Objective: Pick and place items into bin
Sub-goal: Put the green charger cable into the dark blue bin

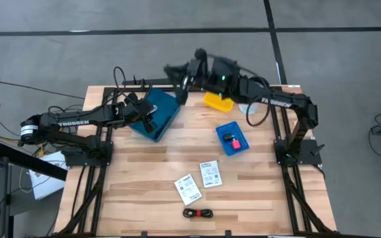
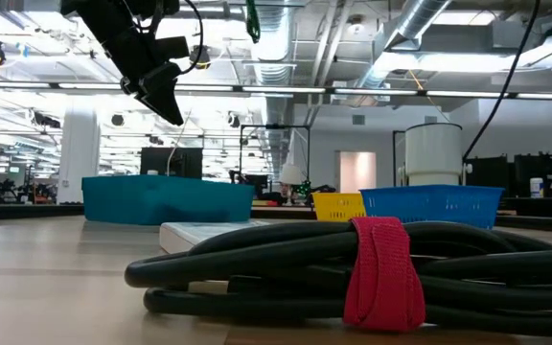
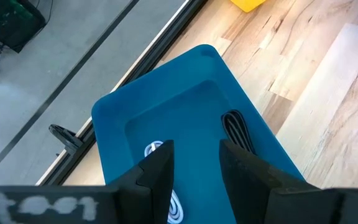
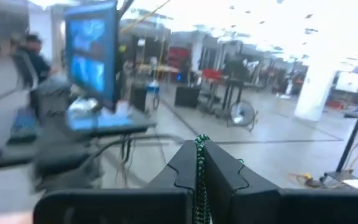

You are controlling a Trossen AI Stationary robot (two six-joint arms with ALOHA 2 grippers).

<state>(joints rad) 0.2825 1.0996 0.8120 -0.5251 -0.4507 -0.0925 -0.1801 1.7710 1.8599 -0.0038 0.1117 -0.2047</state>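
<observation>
Plank table (image 1: 144, 178) of pale wood; grey floor (image 1: 58, 53) around.

Grey concrete floor (image 1: 78, 53) surrounds the table; ceiling ducts (image 2: 429, 29) hang overhead.

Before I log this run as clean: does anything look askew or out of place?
The teal bin sits skewed across the table's back edge, while the small blue bin and yellow bin lie flat. Otherwise nothing is spilled or damaged.

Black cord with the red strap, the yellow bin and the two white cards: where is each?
black cord (image 1: 199, 213): high view, middle of the coil.
yellow bin (image 1: 217, 102): high view, its rim.
white cards (image 1: 210, 174): high view, face of the right-hand card.
</observation>
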